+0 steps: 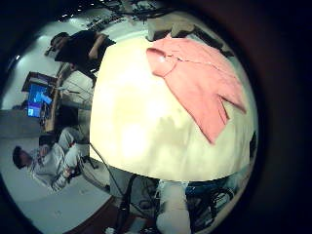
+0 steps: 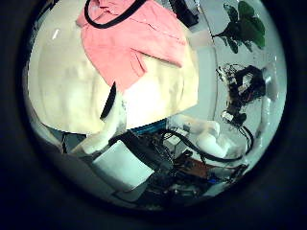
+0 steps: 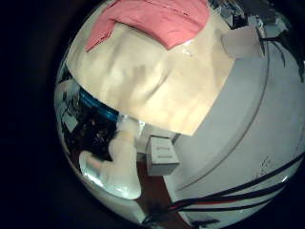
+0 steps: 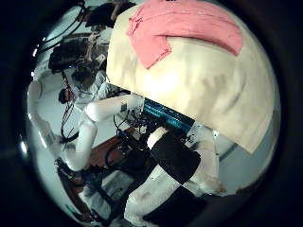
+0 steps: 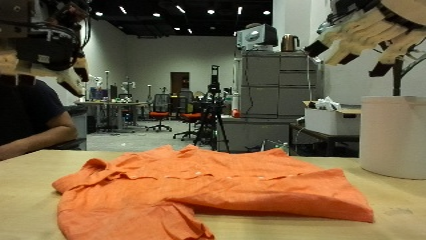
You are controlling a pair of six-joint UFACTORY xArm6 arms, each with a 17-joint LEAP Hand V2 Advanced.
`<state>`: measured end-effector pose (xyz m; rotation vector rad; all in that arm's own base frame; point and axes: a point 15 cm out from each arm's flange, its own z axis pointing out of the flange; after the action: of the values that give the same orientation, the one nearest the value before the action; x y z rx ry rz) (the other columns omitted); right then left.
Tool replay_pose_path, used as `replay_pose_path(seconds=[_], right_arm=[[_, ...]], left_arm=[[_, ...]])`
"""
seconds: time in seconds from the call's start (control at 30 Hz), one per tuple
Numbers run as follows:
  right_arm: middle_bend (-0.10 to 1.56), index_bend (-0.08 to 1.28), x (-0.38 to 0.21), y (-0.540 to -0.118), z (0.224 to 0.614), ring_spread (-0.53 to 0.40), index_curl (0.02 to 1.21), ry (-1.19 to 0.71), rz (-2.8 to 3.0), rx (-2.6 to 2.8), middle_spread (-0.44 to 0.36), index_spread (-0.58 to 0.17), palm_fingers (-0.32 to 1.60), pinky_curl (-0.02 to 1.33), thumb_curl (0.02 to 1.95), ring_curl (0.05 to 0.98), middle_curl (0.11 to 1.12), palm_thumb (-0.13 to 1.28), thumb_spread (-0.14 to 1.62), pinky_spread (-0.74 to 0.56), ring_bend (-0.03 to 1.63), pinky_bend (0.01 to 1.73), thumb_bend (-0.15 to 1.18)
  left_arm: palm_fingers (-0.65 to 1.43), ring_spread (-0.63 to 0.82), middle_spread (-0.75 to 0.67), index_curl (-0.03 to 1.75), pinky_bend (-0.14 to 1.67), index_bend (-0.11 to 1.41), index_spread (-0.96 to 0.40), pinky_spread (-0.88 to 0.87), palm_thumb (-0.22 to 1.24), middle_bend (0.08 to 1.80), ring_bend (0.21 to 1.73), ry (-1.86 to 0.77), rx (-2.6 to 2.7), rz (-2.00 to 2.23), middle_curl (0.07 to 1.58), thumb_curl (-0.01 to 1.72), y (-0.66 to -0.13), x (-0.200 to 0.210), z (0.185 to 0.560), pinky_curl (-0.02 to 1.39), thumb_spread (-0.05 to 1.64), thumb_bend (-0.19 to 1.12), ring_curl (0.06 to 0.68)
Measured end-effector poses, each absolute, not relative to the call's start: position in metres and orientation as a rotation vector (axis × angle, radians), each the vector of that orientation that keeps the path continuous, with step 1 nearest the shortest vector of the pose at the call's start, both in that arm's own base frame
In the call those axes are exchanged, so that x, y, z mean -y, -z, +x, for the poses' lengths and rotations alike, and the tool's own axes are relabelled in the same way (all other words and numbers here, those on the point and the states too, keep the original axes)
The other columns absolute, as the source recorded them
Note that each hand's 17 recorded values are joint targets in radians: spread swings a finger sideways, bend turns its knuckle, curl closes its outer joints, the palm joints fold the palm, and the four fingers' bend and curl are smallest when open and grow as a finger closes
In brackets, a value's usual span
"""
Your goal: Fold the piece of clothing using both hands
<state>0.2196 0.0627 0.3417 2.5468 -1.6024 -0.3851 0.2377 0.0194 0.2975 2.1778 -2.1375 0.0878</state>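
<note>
An orange shirt (image 5: 213, 185) lay flat on the pale wooden bench (image 5: 386, 205), spread wide across its middle. The cloth looked soft and thin, with shallow wrinkles. One sleeve (image 5: 87, 178) reached toward the edge below the left hand, and part of the fabric was folded over itself at the near side, making a thicker, rumpled layer (image 5: 133, 222). The bench top was smooth and light, with sharp corners in the palm views.

Both robot hands hung well above the bench, touching nothing. The left hand (image 5: 47, 45), built of black and white blocks, was high over the sleeve end of the shirt; its fingers hung loosely and held nothing. The right hand (image 5: 373, 35) was high over the opposite end, its fingers loosely spread and empty.

From the left palm the shirt (image 1: 200, 83) sat toward one edge of the bench (image 1: 146, 127); from the right palm it (image 4: 180, 28) lay near the far edge.

A white cylindrical container (image 5: 396, 135) stood beside the bench's right-hand end. Nothing lay between the hands and the shirt.
</note>
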Motion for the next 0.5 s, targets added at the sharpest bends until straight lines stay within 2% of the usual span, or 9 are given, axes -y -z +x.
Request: replay_pose_path(seconds=[0.2,0.4,0.5], right_arm=[[0.19,0.17,-0.06,-0.34,0.222,0.224,0.3,0.388,2.524,1.63,0.074,-0.292,0.21,0.32,0.2,0.27,0.32,0.44,1.35,0.37,0.21,0.25,-0.01],[0.19,0.18,-0.06,-0.343,0.226,0.226,0.31,0.384,2.522,1.628,0.076,-0.295,0.23,0.31,0.2,0.269,0.33,0.45,1.35,0.37,0.21,0.24,-0.01],[0.19,0.18,-0.061,-0.351,0.235,0.227,0.31,0.365,2.531,1.63,0.026,-0.289,0.24,0.31,0.21,0.27,0.32,0.47,1.36,0.37,0.22,0.23,0.0]], left_arm=[[0.21,0.5,0.19,0.37,0.19,0.17,0.04,0.47,0.52,0.2,0.33,0.024,2.22,1.991,0.32,0.38,-0.271,0.011,0.243,0.27,1.08,-0.02,0.217],[0.12,0.52,0.27,0.34,0.24,0.14,0.09,0.48,0.45,0.18,0.36,0.207,2.415,1.811,0.31,0.35,-0.237,0.03,0.263,0.3,1.09,-0.04,0.228],[0.07,0.52,0.28,0.33,0.25,0.14,0.1,0.48,0.41,0.19,0.38,0.268,2.49,1.727,0.31,0.34,-0.215,0.041,0.273,0.31,1.08,-0.04,0.235]])
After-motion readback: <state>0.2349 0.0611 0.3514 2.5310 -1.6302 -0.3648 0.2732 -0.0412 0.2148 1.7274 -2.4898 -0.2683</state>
